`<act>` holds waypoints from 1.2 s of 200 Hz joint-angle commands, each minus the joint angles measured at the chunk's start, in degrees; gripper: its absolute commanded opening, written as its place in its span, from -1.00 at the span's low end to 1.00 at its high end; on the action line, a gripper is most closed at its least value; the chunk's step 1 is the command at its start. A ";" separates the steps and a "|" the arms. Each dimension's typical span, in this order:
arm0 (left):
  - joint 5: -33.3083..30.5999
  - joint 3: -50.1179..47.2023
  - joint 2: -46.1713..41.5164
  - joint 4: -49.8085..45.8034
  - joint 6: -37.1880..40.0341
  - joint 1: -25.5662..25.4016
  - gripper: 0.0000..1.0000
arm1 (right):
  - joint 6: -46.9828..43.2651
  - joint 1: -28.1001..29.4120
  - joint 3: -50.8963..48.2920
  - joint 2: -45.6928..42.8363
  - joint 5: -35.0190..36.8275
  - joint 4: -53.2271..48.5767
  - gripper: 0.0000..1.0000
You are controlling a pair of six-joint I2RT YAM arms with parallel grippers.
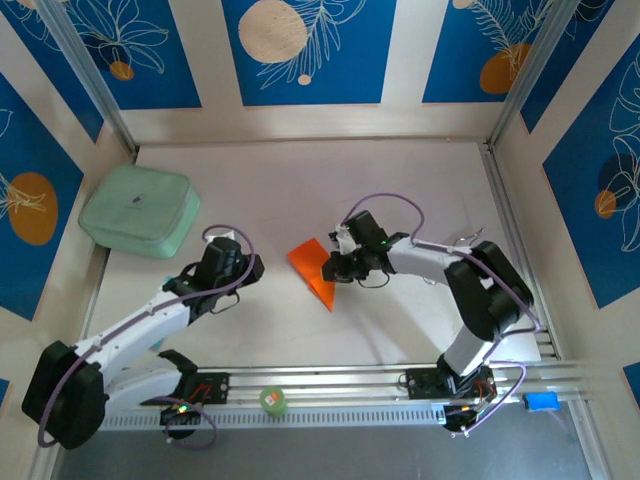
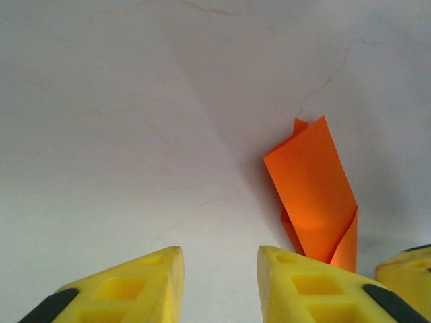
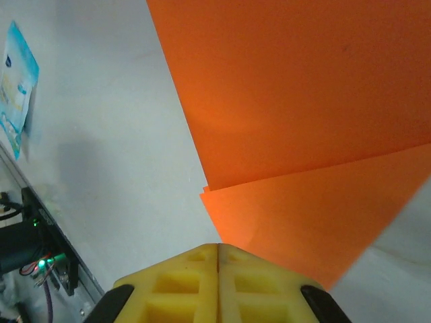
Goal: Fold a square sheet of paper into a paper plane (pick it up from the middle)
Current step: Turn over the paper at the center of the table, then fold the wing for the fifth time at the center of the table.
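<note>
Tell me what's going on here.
The right gripper, fingers shut, hovers just above the edge of a partly folded orange paper, which lies on the table. The left gripper hovers beside the paper with its fingers apart, holding nothing. The paper has layered folds but is not yet a plane.

The right hand (image 3: 217, 252), fingers pressed together, hovers over the folded orange paper (image 3: 303, 134).
</note>
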 commanded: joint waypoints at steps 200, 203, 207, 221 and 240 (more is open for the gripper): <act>26.52 6.07 20.61 19.70 -3.75 0.36 -0.65 | 39.11 4.04 -10.04 -11.38 22.22 9.65 -0.78; 27.04 6.35 21.23 20.08 -3.77 0.35 -0.66 | 37.84 3.24 -10.02 -11.50 21.07 9.29 -0.78; 27.92 6.79 21.96 20.61 -3.81 0.27 -0.68 | 36.42 2.15 -9.98 -11.64 19.82 8.61 -0.78; 30.34 8.35 24.90 22.58 -3.92 -0.38 -0.72 | 31.31 -0.63 -10.01 -12.25 16.83 6.75 -0.78; 33.57 11.43 29.62 23.69 -4.16 -1.51 -0.78 | 25.92 -3.24 -10.60 -13.01 14.28 5.84 -0.74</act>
